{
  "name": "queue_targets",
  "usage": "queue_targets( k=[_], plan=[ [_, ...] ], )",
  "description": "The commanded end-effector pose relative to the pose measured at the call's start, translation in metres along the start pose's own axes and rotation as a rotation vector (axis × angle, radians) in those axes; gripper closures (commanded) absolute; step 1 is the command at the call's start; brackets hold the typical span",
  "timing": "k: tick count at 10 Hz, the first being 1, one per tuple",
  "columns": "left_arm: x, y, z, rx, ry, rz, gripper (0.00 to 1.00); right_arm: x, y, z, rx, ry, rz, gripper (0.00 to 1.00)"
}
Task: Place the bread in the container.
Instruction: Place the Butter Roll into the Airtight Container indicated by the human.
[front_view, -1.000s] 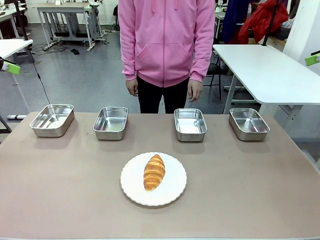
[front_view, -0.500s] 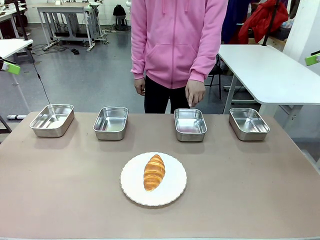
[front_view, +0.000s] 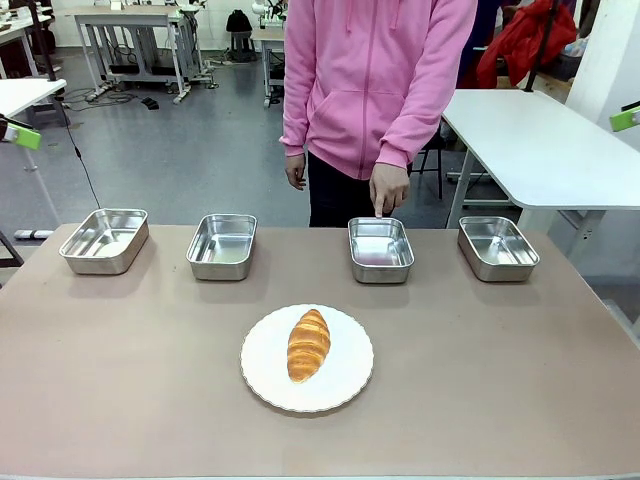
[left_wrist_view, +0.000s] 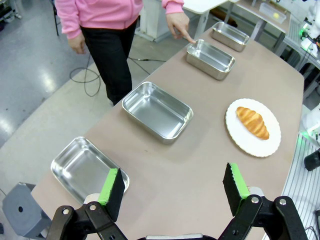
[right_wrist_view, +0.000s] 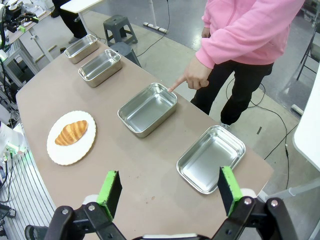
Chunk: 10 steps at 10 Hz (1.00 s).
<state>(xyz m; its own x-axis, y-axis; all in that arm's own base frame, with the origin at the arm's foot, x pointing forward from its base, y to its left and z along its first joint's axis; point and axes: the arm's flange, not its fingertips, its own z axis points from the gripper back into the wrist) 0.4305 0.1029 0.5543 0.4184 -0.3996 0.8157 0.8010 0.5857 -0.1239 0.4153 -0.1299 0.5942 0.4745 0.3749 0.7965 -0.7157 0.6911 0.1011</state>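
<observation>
My front camera faces across the table (front_view: 120, 400); both wrist cameras look down from high above it, sharing its pans.

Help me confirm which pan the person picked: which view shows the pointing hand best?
The right wrist view: the hand is large and unobstructed, its index fingertip at the far rim of the container. The front view shows the hand from head-on, finger foreshortened. The left wrist view shows it smaller, far off.
</observation>
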Motion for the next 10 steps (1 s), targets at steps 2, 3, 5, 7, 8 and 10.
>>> queue_targets(
  k=[2,3,5,7,8,10],
  plan=[
    [-0.001,0.000,0.001,-0.006,-0.004,0.003,0.00,0.000,0.000,0.000,0.006,-0.008,0.008,0.00],
    [-0.001,0.000,0.001,-0.006,-0.004,0.003,0.00,0.000,0.000,0.000,0.006,-0.008,0.008,0.00],
    [-0.001,0.000,0.001,-0.006,-0.004,0.003,0.00,0.000,0.000,0.000,0.006,-0.008,0.008,0.00],
    [-0.001,0.000,0.001,-0.006,-0.004,0.003,0.00,0.000,0.000,0.000,0.006,-0.008,0.008,0.00],
    [-0.001,0.000,0.001,-0.006,-0.004,0.003,0.00,0.000,0.000,0.000,0.000,0.000,0.000,0.00],
    [-0.001,0.000,0.001,-0.006,-0.004,0.003,0.00,0.036,0.032,-0.031,-0.067,0.027,-0.171,0.00]
  ],
)
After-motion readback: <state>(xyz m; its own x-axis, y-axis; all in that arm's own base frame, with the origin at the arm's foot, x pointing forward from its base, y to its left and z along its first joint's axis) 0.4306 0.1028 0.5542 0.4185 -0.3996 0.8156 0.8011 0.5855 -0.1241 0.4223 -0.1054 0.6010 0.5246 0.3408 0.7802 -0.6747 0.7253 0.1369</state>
